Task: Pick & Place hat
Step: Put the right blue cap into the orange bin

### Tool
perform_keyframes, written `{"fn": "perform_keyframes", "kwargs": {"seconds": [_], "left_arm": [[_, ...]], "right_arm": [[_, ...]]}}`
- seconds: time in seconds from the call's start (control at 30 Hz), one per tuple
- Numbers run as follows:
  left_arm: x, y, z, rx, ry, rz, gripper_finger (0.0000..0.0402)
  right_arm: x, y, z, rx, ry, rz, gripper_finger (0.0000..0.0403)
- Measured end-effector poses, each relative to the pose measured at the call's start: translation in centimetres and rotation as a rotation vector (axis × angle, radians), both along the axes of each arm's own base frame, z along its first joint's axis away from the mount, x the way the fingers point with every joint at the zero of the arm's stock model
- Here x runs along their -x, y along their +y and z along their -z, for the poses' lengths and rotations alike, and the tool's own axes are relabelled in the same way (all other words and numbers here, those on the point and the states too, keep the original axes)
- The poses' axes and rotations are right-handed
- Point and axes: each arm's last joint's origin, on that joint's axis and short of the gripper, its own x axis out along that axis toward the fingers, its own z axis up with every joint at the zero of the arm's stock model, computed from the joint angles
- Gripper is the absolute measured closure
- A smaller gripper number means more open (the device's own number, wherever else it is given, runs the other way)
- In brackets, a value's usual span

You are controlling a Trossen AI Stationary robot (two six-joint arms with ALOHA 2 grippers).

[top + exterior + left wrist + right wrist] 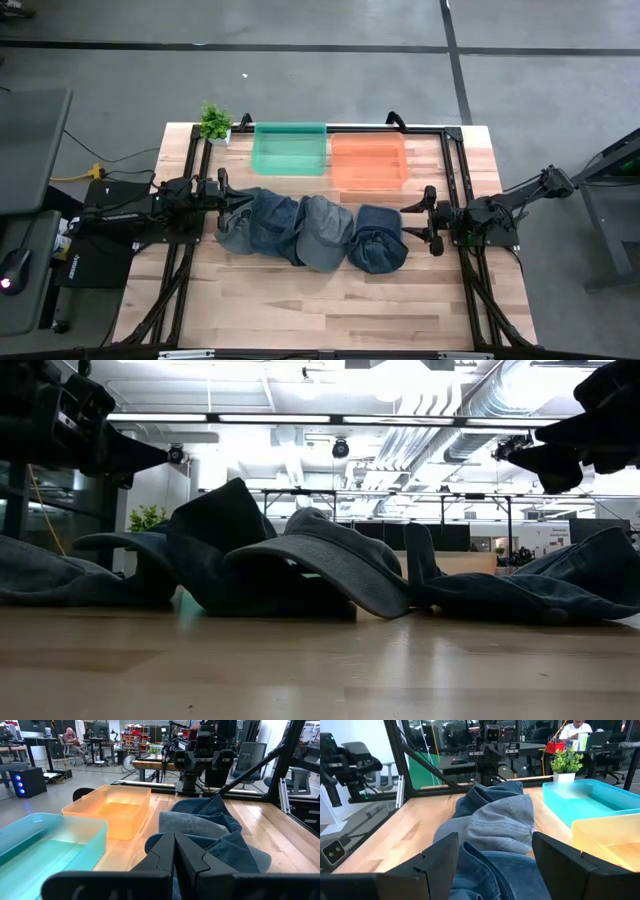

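Several denim hats [300, 228] lie in an overlapping row across the middle of the table, each resting on the one beside it or on the wood. In the low view a grey cap [330, 565] sits in front with its brim on the table. My left gripper [232, 198] is shut and hovers above the row's left end, with the hats [210, 825] stretching away beyond its fingers. My right gripper [425, 218] is open and hovers at the row's right end, beside the darkest hat [378, 240]. Its fingers stand wide apart above the hats [495, 820].
A teal bin [290, 148] and an orange bin [368, 160] stand side by side at the table's far edge, behind the hats. A small potted plant [215, 122] sits at the far left corner. Bare wood [320, 305] lies along the near side. People sit at desks in the room beyond.
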Motion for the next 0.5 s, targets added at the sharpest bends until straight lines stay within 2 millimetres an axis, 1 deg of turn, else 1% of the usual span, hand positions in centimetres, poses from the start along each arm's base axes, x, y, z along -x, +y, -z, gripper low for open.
{"fn": "perform_keyframes", "kwargs": {"seconds": [0.3,0.5], "left_arm": [[0.00,0.00,0.00,0.000,0.000,0.000,0.0401],[0.00,0.00,0.00,0.000,0.000,0.000,0.0401]], "right_arm": [[0.00,0.02,-0.03,0.004,-0.004,-0.006,0.0155],[-0.01,0.12,-0.28,-0.030,-0.028,-0.040,0.0155]]}}
